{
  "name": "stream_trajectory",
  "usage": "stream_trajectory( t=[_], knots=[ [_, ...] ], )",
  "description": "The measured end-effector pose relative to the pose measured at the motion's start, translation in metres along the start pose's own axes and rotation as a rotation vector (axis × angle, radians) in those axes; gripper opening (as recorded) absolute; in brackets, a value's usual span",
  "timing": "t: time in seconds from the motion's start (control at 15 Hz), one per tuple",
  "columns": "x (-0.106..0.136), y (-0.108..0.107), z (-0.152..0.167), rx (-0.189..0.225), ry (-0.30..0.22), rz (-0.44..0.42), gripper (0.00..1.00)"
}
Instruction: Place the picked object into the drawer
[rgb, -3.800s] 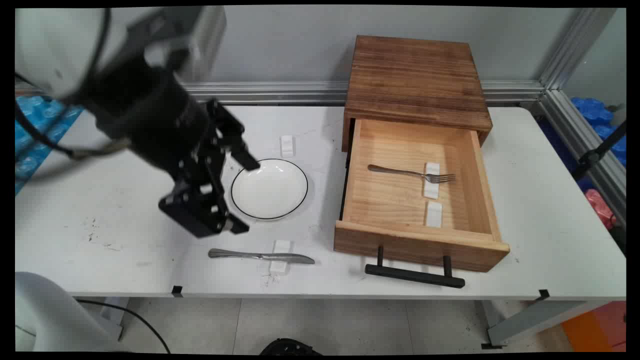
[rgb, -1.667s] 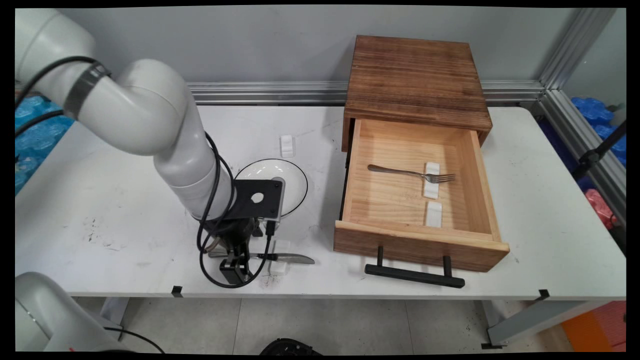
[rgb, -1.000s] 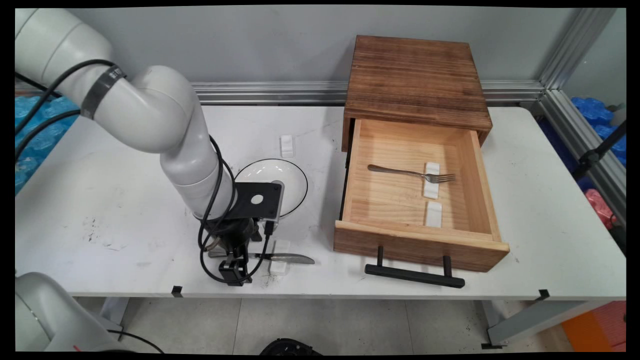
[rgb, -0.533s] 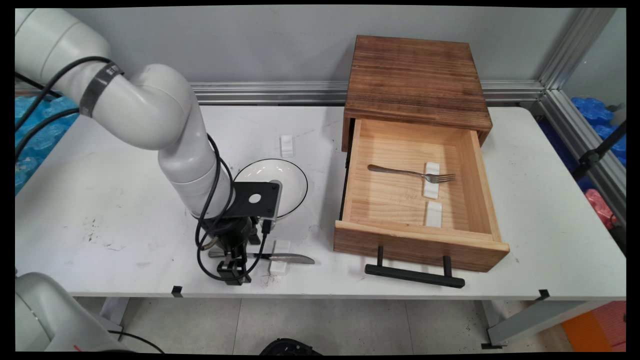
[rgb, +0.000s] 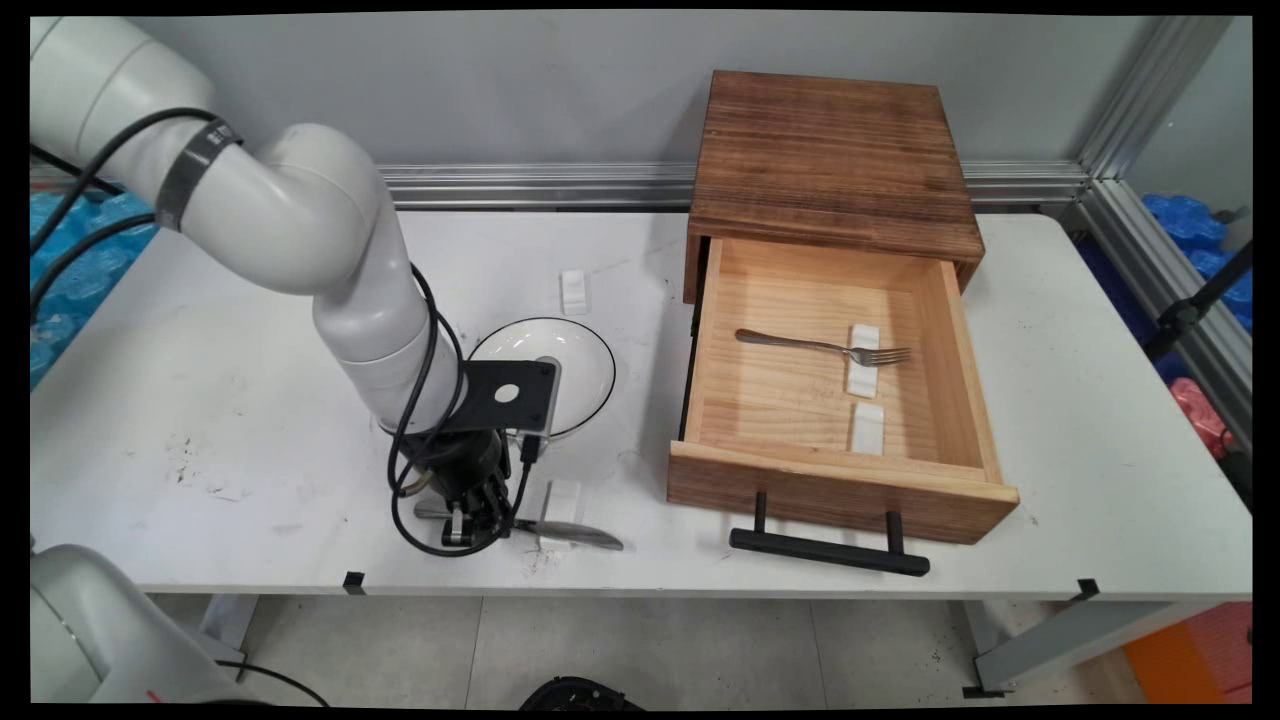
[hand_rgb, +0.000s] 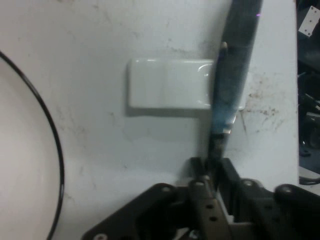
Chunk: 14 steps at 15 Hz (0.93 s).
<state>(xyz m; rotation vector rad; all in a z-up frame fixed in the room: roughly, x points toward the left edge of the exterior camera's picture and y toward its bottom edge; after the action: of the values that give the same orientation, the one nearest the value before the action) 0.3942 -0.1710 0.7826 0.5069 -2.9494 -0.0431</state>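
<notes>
Silver metal table knife (rgb: 570, 533): handle hidden behind the black two-finger gripper (rgb: 467, 520) in the main view; blade blurred and cut by the top edge in the hand view.

Round white plate with black rim (rgb: 580, 362): near-left part covered by the black camera bracket (rgb: 500, 396); cut by the hand view's left edge.

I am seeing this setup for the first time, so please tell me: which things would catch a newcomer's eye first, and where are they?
The gripper is down at the table's near edge, shut on the knife, whose blade crosses a small white rest. Behind it lies a white plate. To the right, a wooden box has its drawer pulled open, with a fork inside.
</notes>
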Motion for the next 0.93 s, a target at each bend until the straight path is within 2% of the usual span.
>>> stream_trajectory(
  t=[0.47, 0.93],
  knots=[
    [-0.007, -0.002, -0.007, 0.011, -0.005, -0.009, 0.0],
    [-0.011, 0.022, -0.058, 0.038, -0.002, -0.054, 0.0]
  ],
)
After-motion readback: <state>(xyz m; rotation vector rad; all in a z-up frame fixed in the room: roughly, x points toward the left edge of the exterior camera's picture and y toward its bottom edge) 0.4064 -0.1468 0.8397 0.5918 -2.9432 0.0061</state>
